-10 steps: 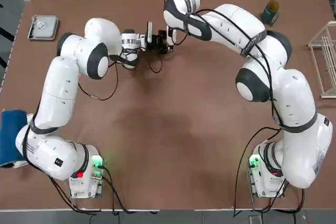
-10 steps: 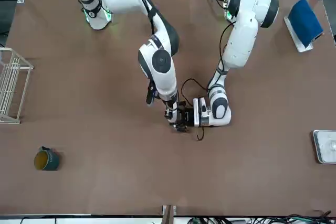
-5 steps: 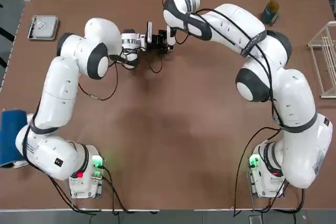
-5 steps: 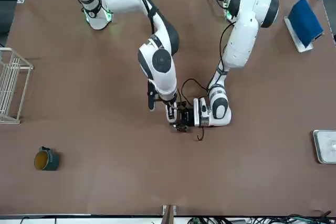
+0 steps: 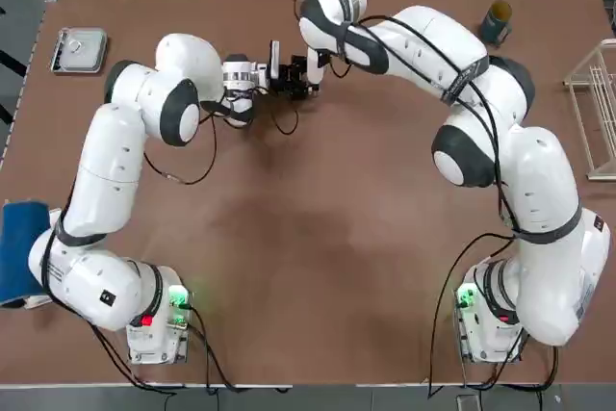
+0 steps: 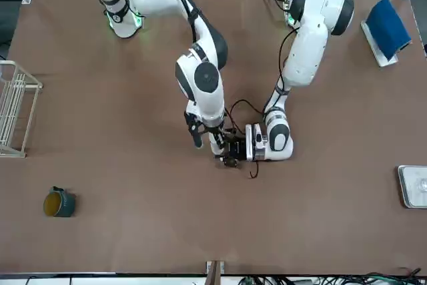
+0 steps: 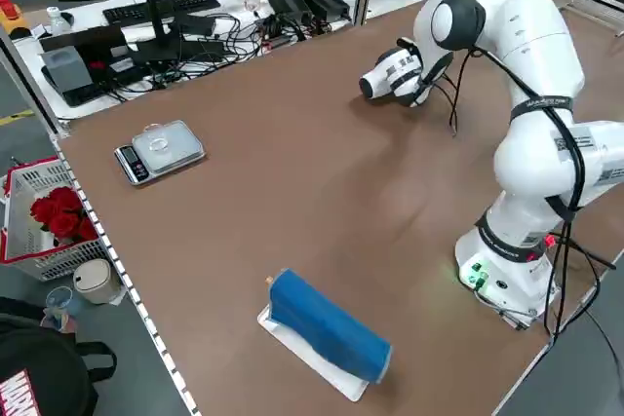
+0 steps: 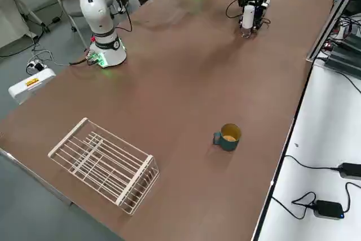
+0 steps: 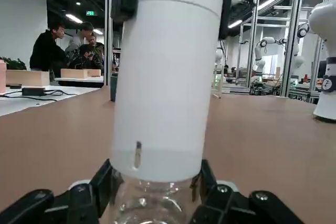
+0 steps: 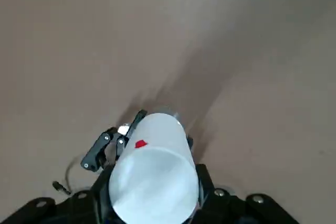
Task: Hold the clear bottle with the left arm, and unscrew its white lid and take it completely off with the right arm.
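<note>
Unscrewing is the step in hand: at the far middle of the surface (image 5: pixel 289 238) the left tool (image 9: pixel 157 203) pinches the clear bottle (image 9: pixel 152 209) upright, while the right tool (image 10: pixel 149 198) clamps the white lid (image 10: pixel 152 174) from above. Next, I judge, comes more twisting, then a straight lift. Only the left wrist view shows the lid's rim sitting on the glass; overhead, the arms hide both.

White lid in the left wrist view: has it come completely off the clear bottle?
No, the white lid sits on the clear bottle, covering its top.
</note>
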